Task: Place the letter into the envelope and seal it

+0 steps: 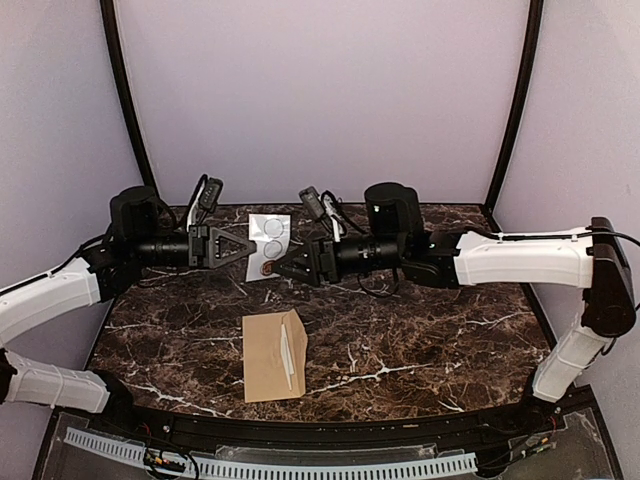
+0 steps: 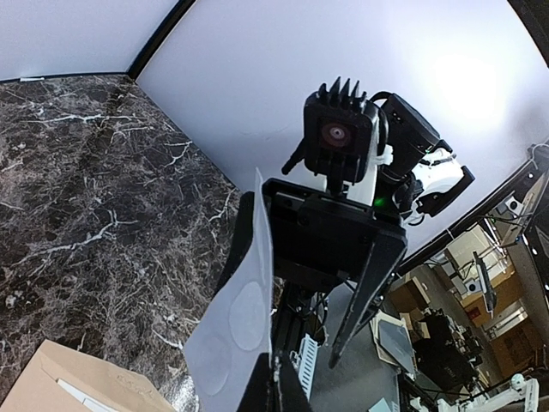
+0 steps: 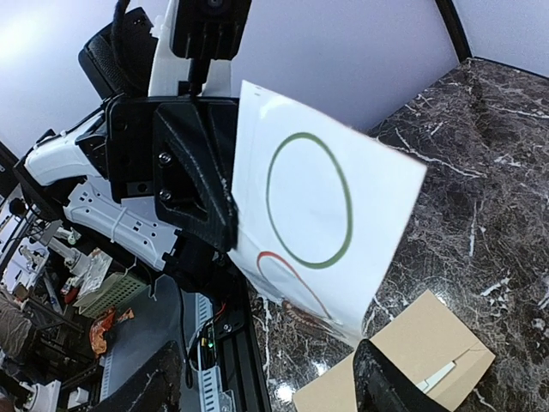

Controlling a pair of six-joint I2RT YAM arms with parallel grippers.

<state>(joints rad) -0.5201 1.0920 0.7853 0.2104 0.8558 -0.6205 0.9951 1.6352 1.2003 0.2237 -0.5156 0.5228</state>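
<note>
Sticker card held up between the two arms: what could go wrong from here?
1. The left tool pinches the sticker card only at one edge, so a pull may bend it or slip it out.
2. The right tool is open beside the reddish sticker; it may catch the card as well.
3. The envelope lies unheld, so pressing on it could shift it.

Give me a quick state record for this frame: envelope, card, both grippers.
envelope: flat on the marble table, white strip showing
sticker card: off the table, upright between the two arms
left gripper: shut on the sticker card's edge
right gripper: open, tips by the card's lower edge, not closed on it
letter: not visible on its own
</note>
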